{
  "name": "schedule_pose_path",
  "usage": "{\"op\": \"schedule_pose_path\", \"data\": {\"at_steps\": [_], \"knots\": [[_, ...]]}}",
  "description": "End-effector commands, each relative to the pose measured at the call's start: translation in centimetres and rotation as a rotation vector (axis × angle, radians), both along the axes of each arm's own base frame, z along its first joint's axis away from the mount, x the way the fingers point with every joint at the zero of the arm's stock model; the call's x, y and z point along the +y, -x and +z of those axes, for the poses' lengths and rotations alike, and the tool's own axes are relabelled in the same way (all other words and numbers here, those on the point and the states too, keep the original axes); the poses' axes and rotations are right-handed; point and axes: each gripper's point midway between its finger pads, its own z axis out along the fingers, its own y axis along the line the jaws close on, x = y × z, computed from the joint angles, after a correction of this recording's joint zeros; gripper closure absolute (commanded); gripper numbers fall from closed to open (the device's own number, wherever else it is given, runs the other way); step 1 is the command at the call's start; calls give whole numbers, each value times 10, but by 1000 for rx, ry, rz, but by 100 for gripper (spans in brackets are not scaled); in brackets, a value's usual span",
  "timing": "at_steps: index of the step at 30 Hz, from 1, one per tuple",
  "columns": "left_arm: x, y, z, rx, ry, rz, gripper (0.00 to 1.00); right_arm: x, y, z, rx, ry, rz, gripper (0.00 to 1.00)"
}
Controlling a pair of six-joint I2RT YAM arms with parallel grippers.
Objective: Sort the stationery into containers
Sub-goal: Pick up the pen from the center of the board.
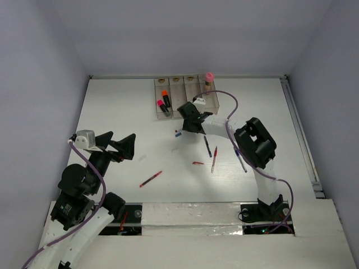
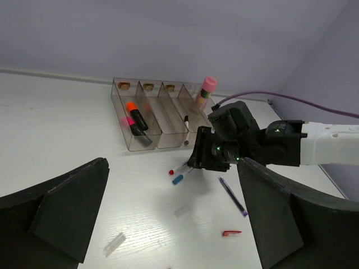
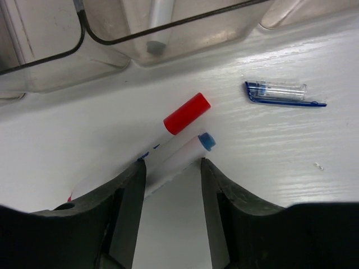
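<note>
The right pincer (image 3: pixel 171 188) is set low over the surface (image 3: pixel 269 151), just in front of the containers (image 1: pixel 177 101). Its jaws are parted either side of a blue-capped white pen (image 3: pixel 179 154), which is laid beside a red-capped pen (image 3: pixel 187 114). The left pincer (image 1: pixel 119 144) is held wide open, well apart. An orange-capped highlighter (image 1: pixel 165 95) and a pink-capped highlighter (image 1: pixel 161 105) are seen in the leftmost bin.

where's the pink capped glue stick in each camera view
top: glue stick upper middle, at the far end of the rightmost bin.
left wrist: glue stick upper middle, at the right end of the row.
right wrist: not in it.
shared landmark: the bins, seen in all three.
</note>
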Motion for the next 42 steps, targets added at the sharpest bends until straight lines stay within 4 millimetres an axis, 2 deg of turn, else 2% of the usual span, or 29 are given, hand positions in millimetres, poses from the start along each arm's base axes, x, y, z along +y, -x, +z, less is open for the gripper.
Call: {"op": "schedule_pose_path", "data": {"at_steps": [1, 3, 5, 7, 14, 18, 23, 27, 30, 32, 33, 35, 37, 38, 39, 40, 42], "knots": [[0, 1, 8, -31, 18, -1, 1, 7, -3, -1, 23, 50, 50, 51], [1, 1, 8, -32, 20, 0, 1, 12, 1, -4, 39, 56, 72, 54], [1, 1, 8, -32, 19, 2, 1, 10, 1, -3, 37, 79, 87, 65], [1, 1, 8, -32, 19, 2, 1, 6, 1, -2, 37, 102, 88, 68], [1, 0, 8, -29, 17, 4, 1, -1, 7, 0, 47, 154, 148, 68], [0, -1, 7, -25, 15, 5, 1, -2, 14, -2, 78, 159, 174, 58], [0, -2, 6, -21, 13, 8, 1, -1, 27, -5, 118, 185, 224, 60], [2, -2, 6, -23, 15, 14, 1, -2, 35, -10, 154, 224, 255, 75], [4, -2, 6, -24, 17, 24, 1, -5, 37, -12, 169, 240, 262, 81], [4, -2, 6, -24, 17, 24, 1, -9, 37, -8, 159, 251, 247, 92], [3, -3, 5, -19, 14, 24, 1, -9, 36, 0, 142, 244, 243, 100], [2, -3, 5, -18, 13, 20, 1, -9, 32, 12, 105, 232, 234, 100], [1, -5, 4, -13, 8, 19, 1, -4, 28, 35, 55, 194, 238, 100], [1, -5, 3, -9, 7, 19, 1, -2, 26, 53, 19, 168, 240, 100], [1, -5, 3, -7, 6, 19, 1, -1, 24, 54, 11, 168, 243, 100], [1, -5, 2, -7, 6, 20, 1, 1, 22, 75, -30, 140, 245, 100], [2, -5, 2, -6, 5, 24, 1, 6, 16, 102, -101, 116, 269, 100]]}}
